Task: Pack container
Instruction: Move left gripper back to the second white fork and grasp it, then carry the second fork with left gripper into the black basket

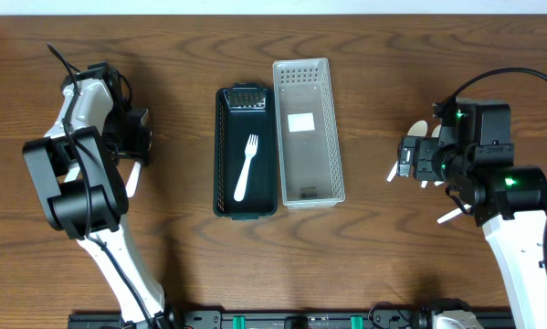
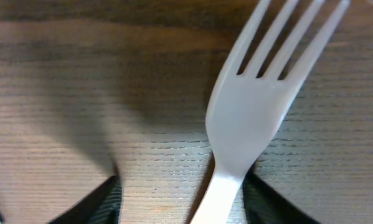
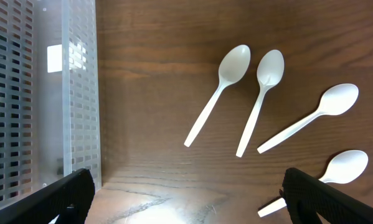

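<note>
A white plastic fork (image 2: 254, 106) lies on the wooden table, filling the left wrist view. Its handle runs between the fingers of my left gripper (image 2: 183, 202), close to the right finger. That gripper is open and low over the table; overhead it is at the far left (image 1: 138, 157). Another white fork (image 1: 246, 167) lies in the dark tray (image 1: 220, 155). Beside it stands a clear perforated container (image 1: 308, 174), which also shows in the right wrist view (image 3: 43, 93). My right gripper (image 3: 186, 199) is open and empty above the table. Several white spoons (image 3: 217, 93) lie beneath it.
The dark tray and the perforated container stand side by side at the table's middle. The spoons lie around the right gripper (image 1: 403, 164) at the right of the table. A perforated wall stands at the far end of the dark tray.
</note>
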`<state>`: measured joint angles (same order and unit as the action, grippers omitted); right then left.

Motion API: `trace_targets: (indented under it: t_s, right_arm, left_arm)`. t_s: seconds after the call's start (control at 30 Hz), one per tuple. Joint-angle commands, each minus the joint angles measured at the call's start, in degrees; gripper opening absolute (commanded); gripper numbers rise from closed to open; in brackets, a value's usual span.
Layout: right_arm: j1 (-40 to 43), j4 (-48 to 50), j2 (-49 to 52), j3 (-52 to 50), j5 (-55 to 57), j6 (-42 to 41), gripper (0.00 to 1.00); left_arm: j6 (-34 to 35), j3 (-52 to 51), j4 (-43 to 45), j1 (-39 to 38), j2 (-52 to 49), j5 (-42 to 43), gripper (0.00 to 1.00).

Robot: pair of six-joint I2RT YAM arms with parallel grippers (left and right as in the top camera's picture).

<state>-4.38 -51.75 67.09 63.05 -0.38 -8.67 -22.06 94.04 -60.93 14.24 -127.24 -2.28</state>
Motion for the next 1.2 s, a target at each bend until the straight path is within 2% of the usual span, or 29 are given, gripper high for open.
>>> trace_targets:
  t_s: [0.0,0.2,0.47,0.57,0.83,1.17]
  right_arm:
    - [0.35,0.09,-0.07,1.07,0.59,0.59,0.99]
    - [0.35,0.09,-0.07,1.07,0.59,0.59,0.99]
    - [0.35,-0.35,-0.07,1.07,0.57,0.59,0.99]
    - [0.35,-0.44,-0.07,1.07,0.57,0.59,0.99]
    - [0.35,-0.55,-0.07,1.07,0.59,0.61,0.99]
    - [0.35,-0.50,-0.07,1.07,0.59,0.66,0.99]
  left_arm:
    - [2.08,-1.14,0.11,0.04,-1.68,-1.90,0.44]
    - [3.34,-1.14,0.13,-0.48,-1.68,-1.86,0.26]
    - [3.34,-1.14,0.13,-3.30,-1.68,-1.88,0.18]
    - [3.78,-1.14,0.11,-4.37,-1.66,-1.88,0.09]
    - [4.22,-1.14,-0.72,-5.44,-1.64,-1.86,0.06]
    - [5.97,-0.87,-1.68,-5.49,0.96,-1.86,0.06]
